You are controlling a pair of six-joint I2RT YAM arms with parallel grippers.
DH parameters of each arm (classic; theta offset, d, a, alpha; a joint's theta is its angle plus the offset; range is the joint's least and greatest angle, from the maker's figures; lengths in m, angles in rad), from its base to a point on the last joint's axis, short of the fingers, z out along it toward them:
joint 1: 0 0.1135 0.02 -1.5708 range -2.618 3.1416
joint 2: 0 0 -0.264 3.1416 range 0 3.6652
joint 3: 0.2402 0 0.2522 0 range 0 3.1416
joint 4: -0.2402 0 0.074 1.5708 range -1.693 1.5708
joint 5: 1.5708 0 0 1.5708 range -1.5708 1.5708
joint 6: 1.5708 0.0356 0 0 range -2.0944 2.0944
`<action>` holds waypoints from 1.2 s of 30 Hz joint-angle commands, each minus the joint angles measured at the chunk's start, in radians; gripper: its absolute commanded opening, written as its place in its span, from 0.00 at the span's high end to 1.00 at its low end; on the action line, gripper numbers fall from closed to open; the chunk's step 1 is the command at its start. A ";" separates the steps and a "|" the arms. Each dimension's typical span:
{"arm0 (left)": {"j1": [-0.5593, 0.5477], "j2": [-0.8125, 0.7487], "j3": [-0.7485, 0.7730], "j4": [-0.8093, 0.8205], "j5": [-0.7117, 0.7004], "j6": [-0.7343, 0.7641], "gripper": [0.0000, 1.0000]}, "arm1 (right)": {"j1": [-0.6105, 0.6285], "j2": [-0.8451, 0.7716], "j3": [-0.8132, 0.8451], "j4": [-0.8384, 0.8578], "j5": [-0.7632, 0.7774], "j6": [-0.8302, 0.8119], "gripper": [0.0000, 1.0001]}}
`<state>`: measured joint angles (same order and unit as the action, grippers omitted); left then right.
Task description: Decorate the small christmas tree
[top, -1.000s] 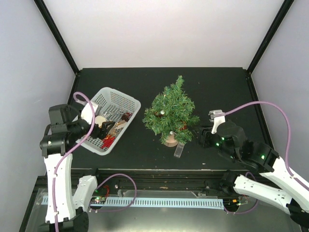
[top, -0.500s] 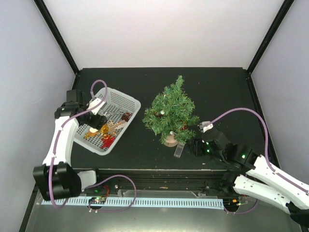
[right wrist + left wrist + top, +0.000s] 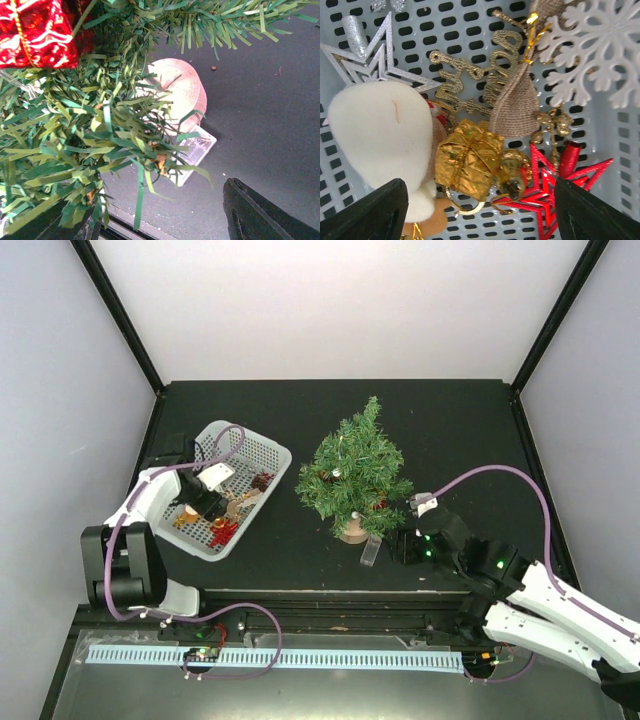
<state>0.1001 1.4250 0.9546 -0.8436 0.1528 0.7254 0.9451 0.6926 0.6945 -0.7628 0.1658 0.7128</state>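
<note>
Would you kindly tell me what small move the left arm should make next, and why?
Probably lower the left gripper straight down and close on the gold gift box: its fingers are open over the basket, and the box sits roughly centred between them, on top of the pile.

Soft, even light fell from above in the top view, washing the white back wall [image 3: 330,310] nearly blank, while the matte black table [image 3: 460,430] stayed dark and showed no glare. The left wrist view was bright and sharp at its centre, where the gold foil gift [image 3: 470,160] threw small hot glints and the cream plush [image 3: 380,130] sat close to overexposed. In the right wrist view the nearest needles of the small christmas tree [image 3: 75,145] were soft and slightly blurred, while its wooden base [image 3: 182,92] farther back was pale and clearer.
</note>
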 commanded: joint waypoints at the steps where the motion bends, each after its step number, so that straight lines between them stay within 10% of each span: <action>1: -0.007 0.033 -0.003 0.076 -0.065 0.048 0.21 | -0.006 -0.028 0.011 0.005 -0.002 -0.008 0.34; 23: -0.003 0.095 -0.047 0.123 -0.049 0.029 0.61 | -0.006 -0.042 0.065 -0.074 0.060 -0.011 0.34; 36: 0.005 -0.081 0.062 -0.068 0.009 0.035 0.61 | -0.005 -0.046 0.177 -0.176 0.138 -0.033 0.34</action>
<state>0.1001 1.4151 0.9367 -0.8013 0.1143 0.7494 0.9443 0.6571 0.8116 -0.8856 0.2367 0.7059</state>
